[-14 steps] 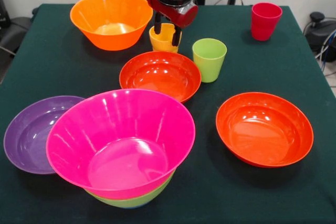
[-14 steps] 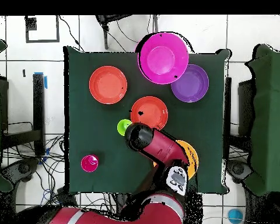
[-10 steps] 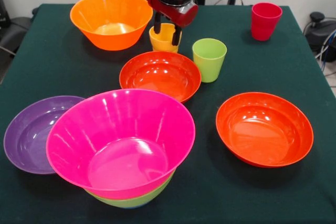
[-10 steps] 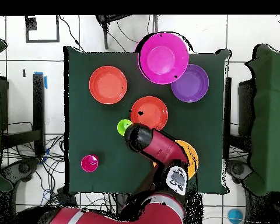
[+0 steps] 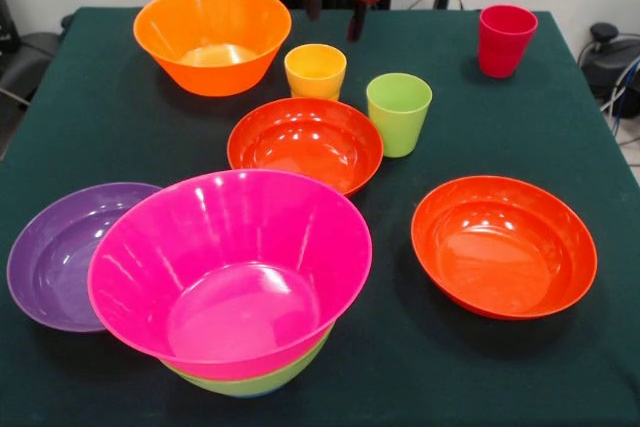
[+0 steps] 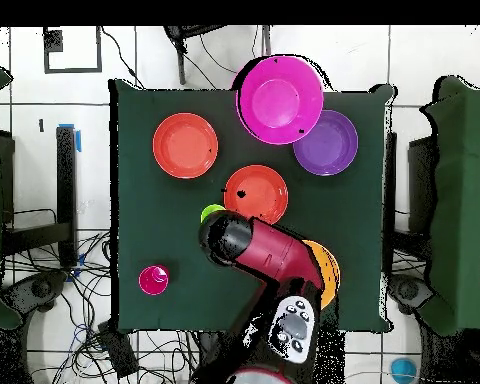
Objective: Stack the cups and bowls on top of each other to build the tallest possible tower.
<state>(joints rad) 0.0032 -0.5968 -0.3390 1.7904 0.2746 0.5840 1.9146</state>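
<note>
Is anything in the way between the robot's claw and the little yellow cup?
No. The gripper hangs open above the yellow cup, with only air between them. The green cup and orange bowl stand off to the sides.

So the gripper [image 5: 336, 9] was down around the yellow-orange cup [image 5: 315, 70] a moment ago, now it's lifted well clear, fingers empty and apart. Cup didn't come along.

arm: raised | gripper [image 5: 334, 15]: fingers [image 5: 356, 22] apart, empty
</note>
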